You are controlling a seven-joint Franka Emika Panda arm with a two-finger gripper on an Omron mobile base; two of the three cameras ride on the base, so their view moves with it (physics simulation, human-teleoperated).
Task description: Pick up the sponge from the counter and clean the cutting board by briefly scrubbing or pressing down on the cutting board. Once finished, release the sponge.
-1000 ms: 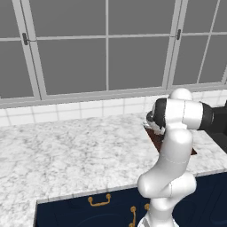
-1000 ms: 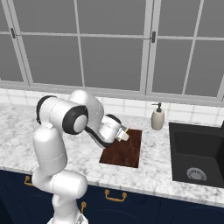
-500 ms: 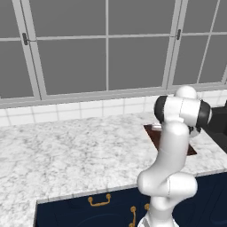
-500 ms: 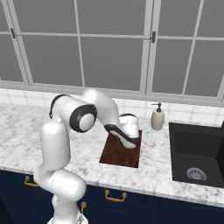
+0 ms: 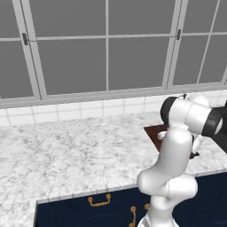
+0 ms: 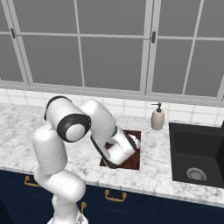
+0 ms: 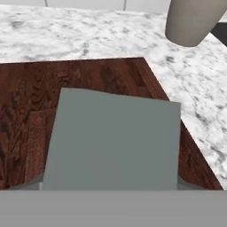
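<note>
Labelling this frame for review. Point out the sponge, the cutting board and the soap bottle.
sponge (image 7: 113, 142), hand view, middle of its grey-green top face.
cutting board (image 7: 102, 75), hand view, bare wood grain beyond the sponge.
soap bottle (image 6: 157, 119), right base view, middle of its beige body.

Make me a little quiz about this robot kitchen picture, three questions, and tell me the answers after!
1. True or false: the sponge is over the cutting board.
2. What stands on the counter between the board and the sink? A) a cup B) a soap bottle C) a plate
3. Fill in: the counter is white ______ with grey veins.

Key: 1 true; 2 B; 3 marble.
</note>
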